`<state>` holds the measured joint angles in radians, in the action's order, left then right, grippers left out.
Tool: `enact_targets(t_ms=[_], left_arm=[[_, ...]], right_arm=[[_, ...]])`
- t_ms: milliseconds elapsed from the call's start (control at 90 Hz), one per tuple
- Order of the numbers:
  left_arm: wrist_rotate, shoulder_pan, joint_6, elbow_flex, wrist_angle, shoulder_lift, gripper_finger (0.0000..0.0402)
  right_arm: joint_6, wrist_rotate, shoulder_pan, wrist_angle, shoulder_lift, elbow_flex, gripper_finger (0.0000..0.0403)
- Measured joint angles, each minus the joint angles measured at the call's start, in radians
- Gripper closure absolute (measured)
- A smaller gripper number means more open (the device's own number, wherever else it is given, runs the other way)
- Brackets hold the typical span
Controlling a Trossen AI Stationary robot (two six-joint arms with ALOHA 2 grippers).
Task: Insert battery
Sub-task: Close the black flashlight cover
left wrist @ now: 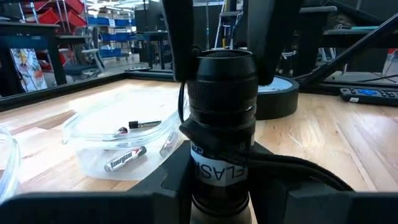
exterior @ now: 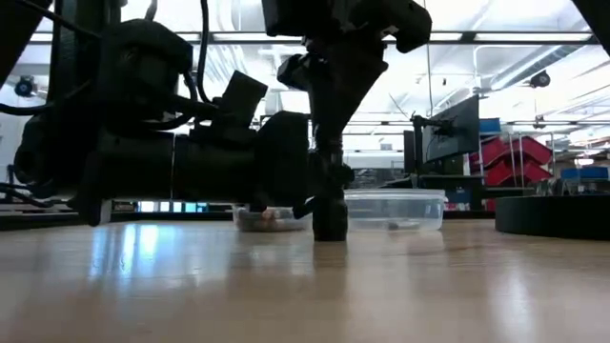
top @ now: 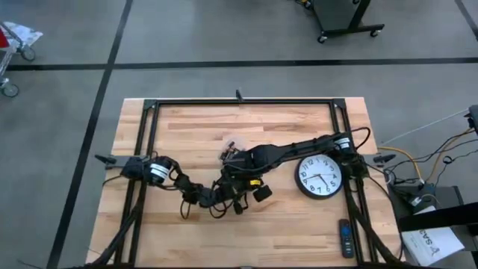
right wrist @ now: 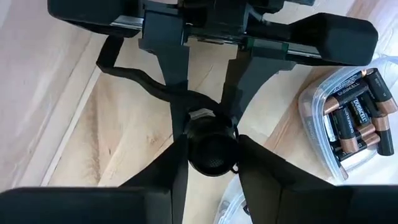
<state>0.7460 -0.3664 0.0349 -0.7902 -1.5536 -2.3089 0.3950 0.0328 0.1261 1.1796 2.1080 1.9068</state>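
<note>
Flashlight (left wrist: 222, 118) stands upright, clamped by the left gripper (left wrist: 221, 186), capped tail end straight up at the right gripper (right wrist: 211, 155), which grips it too.

Bright overhead room light, glare on the table (exterior: 305, 286), backlit arms silhouetted in low view, foreground blurred.

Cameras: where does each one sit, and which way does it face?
High view: above the table, looking straight down; both arms show.
Low view: at table-top height, looking level across; arms enter from above.
Left wrist view: on the left arm, looking past the left claw at the flashlight it grips.
Right wrist view: on the right arm, looking past the right claw onto the flashlight's capped tail end.
Shared: both wrist views show the flashlight.
</note>
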Motion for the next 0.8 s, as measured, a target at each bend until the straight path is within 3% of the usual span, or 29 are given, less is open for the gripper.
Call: enact_targets(t_ms=[200,800], left_arm=[[-0.002,0.000,-0.004,0.000,0.000,0.000,0.0308],[-0.016,0.000,-0.019,0.001,-0.004,-0.001,0.0308]], right_arm=[[0.028,0.001,0.000,-0.003,0.000,-0.011,0.0317],[0.397,-0.007,0.003,-0.068,-0.003,-0.061,0.0316]])
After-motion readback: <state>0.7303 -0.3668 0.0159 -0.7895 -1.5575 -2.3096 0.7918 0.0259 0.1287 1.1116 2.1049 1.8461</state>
